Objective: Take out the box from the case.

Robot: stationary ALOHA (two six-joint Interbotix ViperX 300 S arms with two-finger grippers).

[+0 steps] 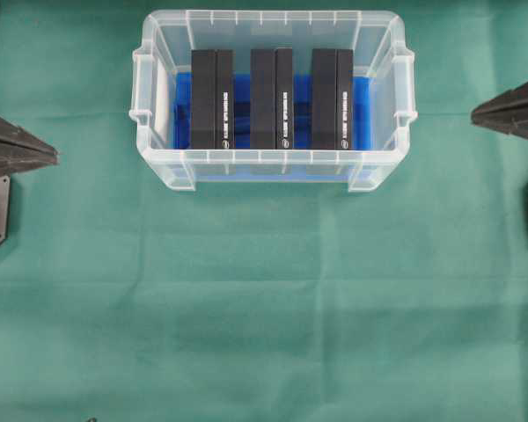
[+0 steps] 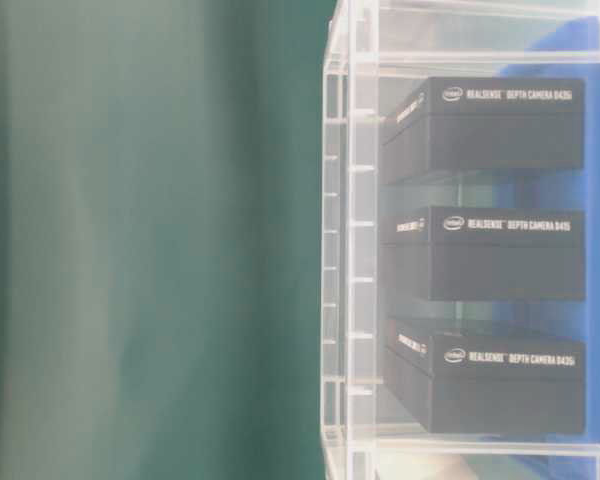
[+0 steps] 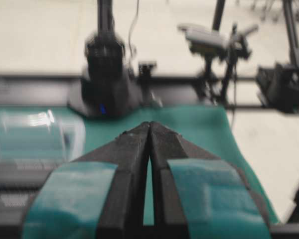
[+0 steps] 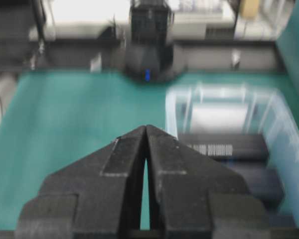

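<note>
Three black boxes [image 1: 272,98] stand side by side in the case [image 1: 270,173], top middle of the frame, easy to grab. Left gripper [image 1: 53,156] and right gripper [image 1: 475,112] wait at the sides, pinched together, empty.

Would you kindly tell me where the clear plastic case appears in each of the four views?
Overhead: case at top centre.
Table-level: case fills the right side.
Left wrist: case blurred at left edge.
Right wrist: case at right.
Shared landmark: the black boxes inside it.
</note>
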